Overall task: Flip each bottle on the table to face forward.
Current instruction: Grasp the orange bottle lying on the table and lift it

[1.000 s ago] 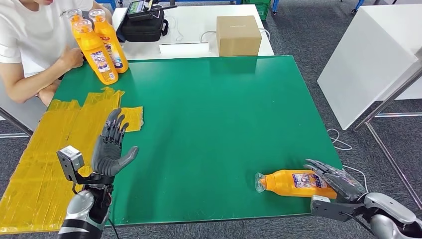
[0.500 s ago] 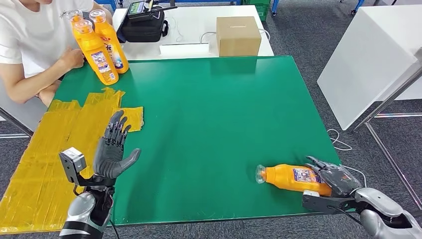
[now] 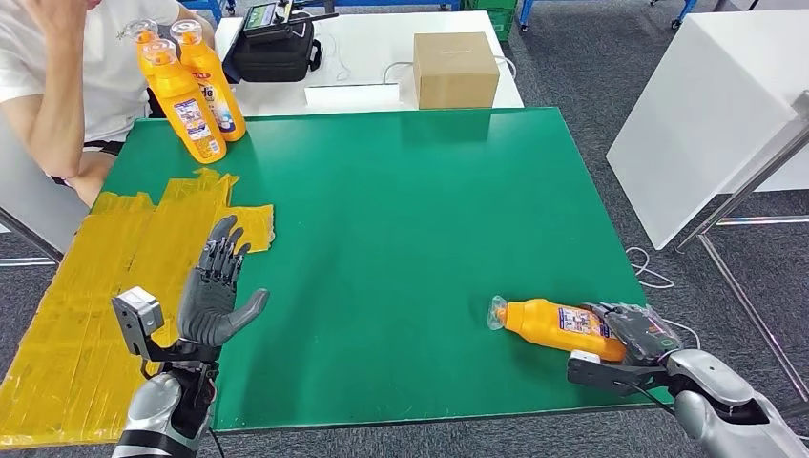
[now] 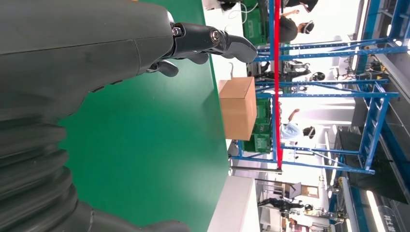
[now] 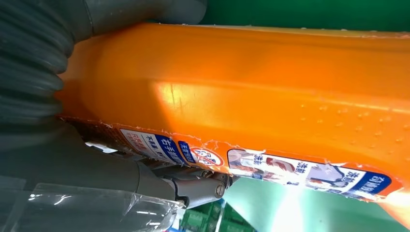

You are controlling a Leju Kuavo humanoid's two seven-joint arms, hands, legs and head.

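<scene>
An orange bottle (image 3: 553, 326) lies on its side near the front right corner of the green table mat (image 3: 401, 210), clear cap pointing left, label (image 5: 270, 164) facing up. My right hand (image 3: 637, 334) grips its base end, thumb (image 5: 121, 14) on one side and fingers on the other side of the bottle (image 5: 270, 92). My left hand (image 3: 215, 286) is raised at the front left, open, fingers (image 4: 212, 41) spread, holding nothing. Three orange bottles (image 3: 186, 91) stand upright at the far left corner.
A person (image 3: 57, 86) in a white shirt sits at the far left. Yellow tape strips (image 3: 86, 286) cover the table's left side. A cardboard box (image 3: 456, 67) and a black bag (image 3: 277, 52) stand on the white table behind. A white table (image 3: 715, 95) stands right.
My right hand has closed around the lying bottle's base, and the bottle has turned so its cap sits farther from the front edge. The person's hand has lifted off the standing bottles. My left hand barely moved.
</scene>
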